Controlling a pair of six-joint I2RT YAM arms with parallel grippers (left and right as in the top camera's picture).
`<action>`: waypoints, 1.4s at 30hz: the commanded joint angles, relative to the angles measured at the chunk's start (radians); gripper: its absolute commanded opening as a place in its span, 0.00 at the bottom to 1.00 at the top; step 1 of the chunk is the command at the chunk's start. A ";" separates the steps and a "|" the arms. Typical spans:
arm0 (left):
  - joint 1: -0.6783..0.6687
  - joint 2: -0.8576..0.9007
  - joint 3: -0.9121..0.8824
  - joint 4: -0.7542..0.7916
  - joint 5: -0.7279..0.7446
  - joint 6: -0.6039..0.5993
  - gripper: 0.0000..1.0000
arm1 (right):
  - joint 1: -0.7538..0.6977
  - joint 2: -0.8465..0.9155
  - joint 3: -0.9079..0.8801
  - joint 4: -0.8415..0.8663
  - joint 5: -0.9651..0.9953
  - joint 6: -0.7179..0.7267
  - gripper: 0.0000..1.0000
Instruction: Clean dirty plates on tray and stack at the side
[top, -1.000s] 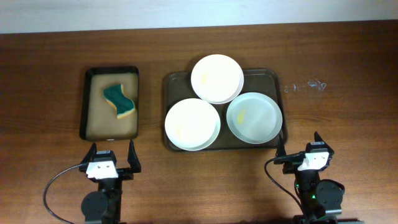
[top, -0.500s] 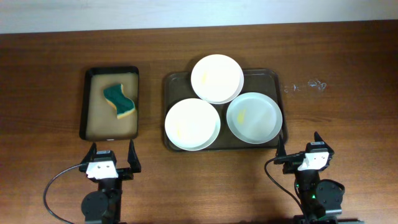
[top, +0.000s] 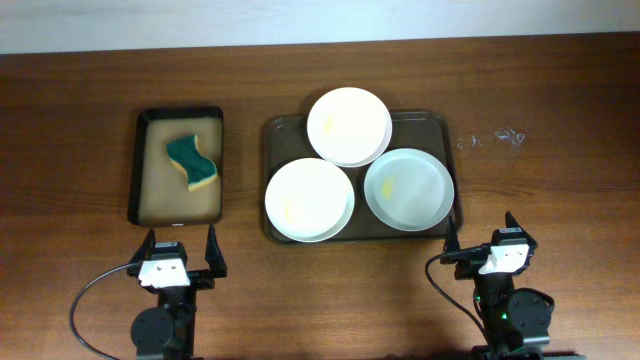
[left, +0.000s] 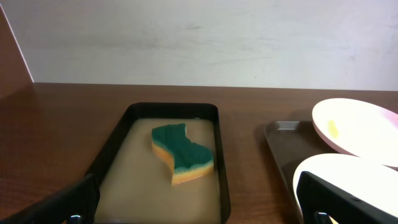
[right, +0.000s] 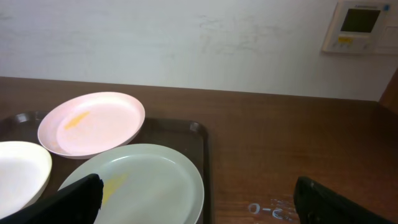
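Note:
Three white plates with yellow smears sit on the dark tray (top: 276, 130): one at the back (top: 348, 125), one at the front left (top: 309, 199), and a pale bluish-green one at the front right (top: 408, 189). My left gripper (top: 180, 250) is open and empty at the table's near edge, in front of the black tray. My right gripper (top: 483, 243) is open and empty, just right of the dark tray's near corner. The right wrist view shows the bluish plate (right: 146, 186) close below and the back plate (right: 93, 123) beyond.
A smaller black tray with tan inside (top: 152, 200) stands left of the dark tray and holds a green and yellow sponge (top: 191, 163), also seen in the left wrist view (left: 181, 152). White scribbles (top: 490, 138) mark the wood at right.

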 joint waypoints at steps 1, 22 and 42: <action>-0.002 -0.003 -0.003 -0.002 -0.014 -0.006 0.99 | 0.008 -0.006 -0.006 -0.005 0.012 0.001 0.98; -0.010 0.597 0.850 -0.426 0.364 0.131 1.00 | 0.008 -0.006 -0.006 -0.005 0.012 0.001 0.98; 0.098 1.976 1.567 -0.777 0.087 -0.361 0.99 | 0.008 -0.006 -0.006 -0.005 0.012 0.001 0.98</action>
